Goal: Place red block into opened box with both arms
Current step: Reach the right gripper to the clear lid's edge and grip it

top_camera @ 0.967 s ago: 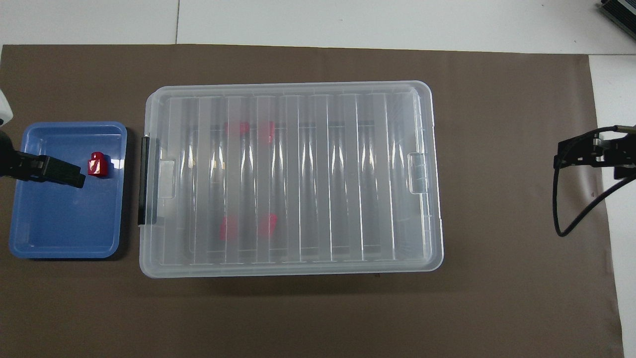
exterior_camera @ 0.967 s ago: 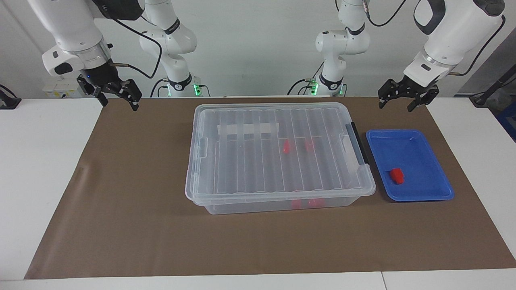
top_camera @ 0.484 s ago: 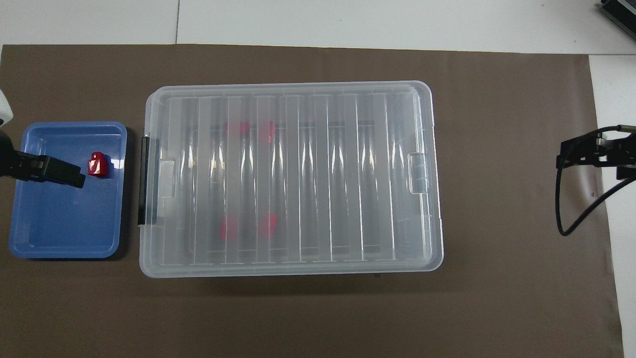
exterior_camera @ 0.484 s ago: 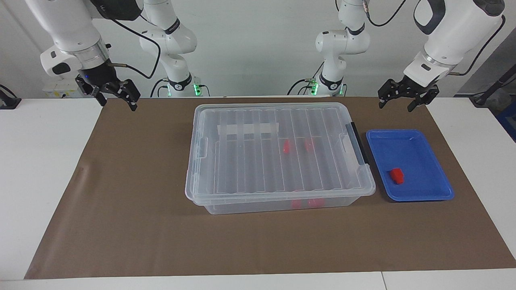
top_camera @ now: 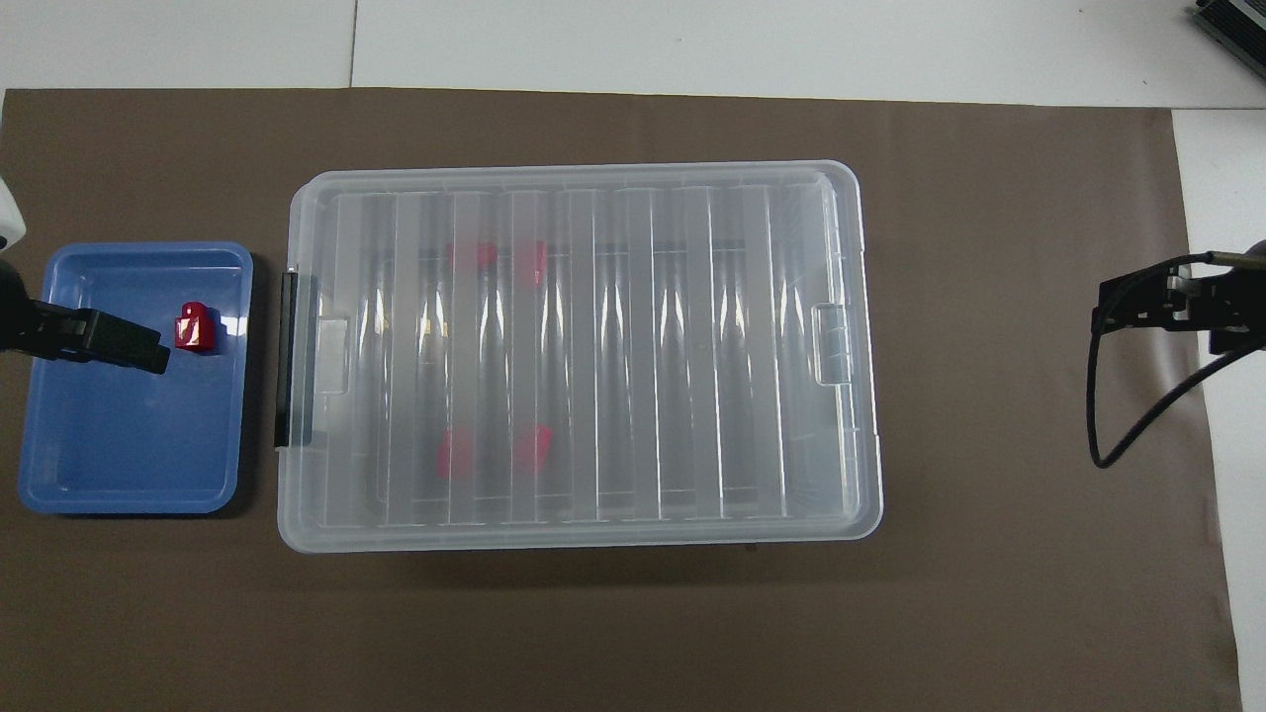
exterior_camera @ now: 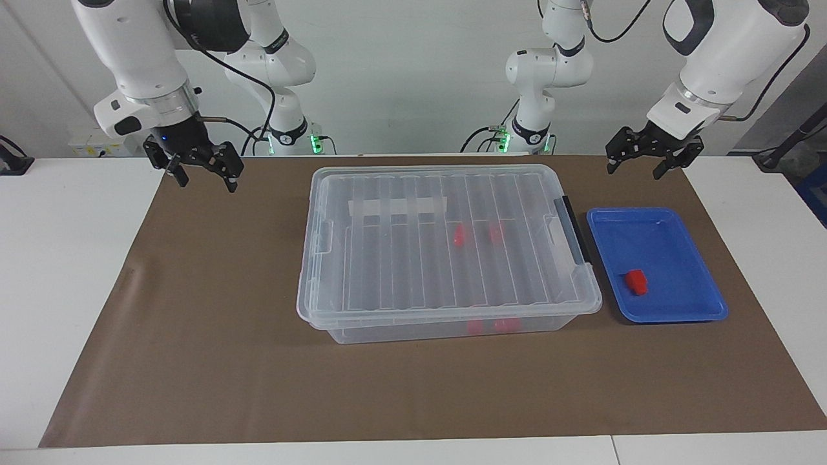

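Lidded and shut: the box [exterior_camera: 446, 248], mid-mat, ribbed clear lid [top_camera: 579, 351] on top, black handle [exterior_camera: 572, 229] toward the left arm's end. Just beside that handle, a blue tray [exterior_camera: 672, 226] with the red block [exterior_camera: 636, 282] lying inside. Through the lid, blurred red shapes [top_camera: 495, 255] inside the box. Clear only from the facing view: both grippers raised with nothing held, jaws spread wide; left gripper [exterior_camera: 646, 161] above the mat near the tray, right gripper [exterior_camera: 203, 175] over the mat at the right arm's end. From overhead, only dark parts of each, the left gripper [top_camera: 94, 341] overlapping the tray.
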`<action>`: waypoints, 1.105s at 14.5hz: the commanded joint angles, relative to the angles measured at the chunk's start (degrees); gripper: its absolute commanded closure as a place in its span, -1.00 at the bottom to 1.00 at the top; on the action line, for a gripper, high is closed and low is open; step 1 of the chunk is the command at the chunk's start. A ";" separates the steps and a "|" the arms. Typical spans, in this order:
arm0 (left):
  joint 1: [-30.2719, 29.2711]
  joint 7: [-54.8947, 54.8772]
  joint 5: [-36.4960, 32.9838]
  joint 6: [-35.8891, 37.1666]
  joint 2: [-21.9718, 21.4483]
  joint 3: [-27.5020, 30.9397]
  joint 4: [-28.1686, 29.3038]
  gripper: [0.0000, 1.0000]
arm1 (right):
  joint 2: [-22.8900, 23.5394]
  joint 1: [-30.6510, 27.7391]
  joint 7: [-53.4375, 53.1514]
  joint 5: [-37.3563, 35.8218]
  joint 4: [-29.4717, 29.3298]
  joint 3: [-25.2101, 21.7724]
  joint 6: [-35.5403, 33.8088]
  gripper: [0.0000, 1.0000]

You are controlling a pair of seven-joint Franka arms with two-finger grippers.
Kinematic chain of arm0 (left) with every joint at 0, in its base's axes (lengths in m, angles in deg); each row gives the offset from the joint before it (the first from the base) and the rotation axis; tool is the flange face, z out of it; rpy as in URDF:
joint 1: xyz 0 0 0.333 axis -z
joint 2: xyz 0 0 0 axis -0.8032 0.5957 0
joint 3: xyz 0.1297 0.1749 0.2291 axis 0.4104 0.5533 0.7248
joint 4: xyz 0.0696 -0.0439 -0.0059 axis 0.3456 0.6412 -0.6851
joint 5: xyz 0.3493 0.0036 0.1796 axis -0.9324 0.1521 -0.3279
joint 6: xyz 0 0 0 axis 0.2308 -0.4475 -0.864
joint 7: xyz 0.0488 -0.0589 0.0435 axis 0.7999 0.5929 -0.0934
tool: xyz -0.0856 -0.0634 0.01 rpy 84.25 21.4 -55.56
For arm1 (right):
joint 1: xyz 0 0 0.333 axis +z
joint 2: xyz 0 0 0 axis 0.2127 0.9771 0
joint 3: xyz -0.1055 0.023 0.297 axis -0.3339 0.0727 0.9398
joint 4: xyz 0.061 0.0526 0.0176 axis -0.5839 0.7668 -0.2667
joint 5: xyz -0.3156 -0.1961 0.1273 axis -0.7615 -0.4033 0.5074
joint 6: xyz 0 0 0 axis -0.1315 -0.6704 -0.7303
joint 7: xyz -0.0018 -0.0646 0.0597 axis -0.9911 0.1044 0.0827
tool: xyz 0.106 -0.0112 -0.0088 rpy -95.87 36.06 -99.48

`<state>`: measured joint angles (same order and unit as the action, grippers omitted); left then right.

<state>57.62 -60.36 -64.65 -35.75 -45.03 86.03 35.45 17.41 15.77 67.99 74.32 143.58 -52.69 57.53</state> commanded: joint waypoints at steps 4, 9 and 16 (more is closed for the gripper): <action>0.30 0.45 -1.05 0.94 -0.89 0.17 0.05 -1.00 | -0.78 4.67 -4.10 0.77 7.22 0.06 10.68 -0.97; 0.21 0.28 -1.05 0.76 -0.89 0.26 0.05 -1.00 | 1.51 7.14 -8.58 0.77 8.99 0.06 16.05 -0.77; -2.69 0.54 -1.05 0.33 -0.89 0.44 0.49 -1.00 | 5.99 10.83 -9.21 0.86 9.69 0.14 23.44 -0.75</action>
<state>55.84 -60.33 -64.74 -35.75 -45.03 86.60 35.45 22.90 25.53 59.47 74.41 152.45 -52.53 79.13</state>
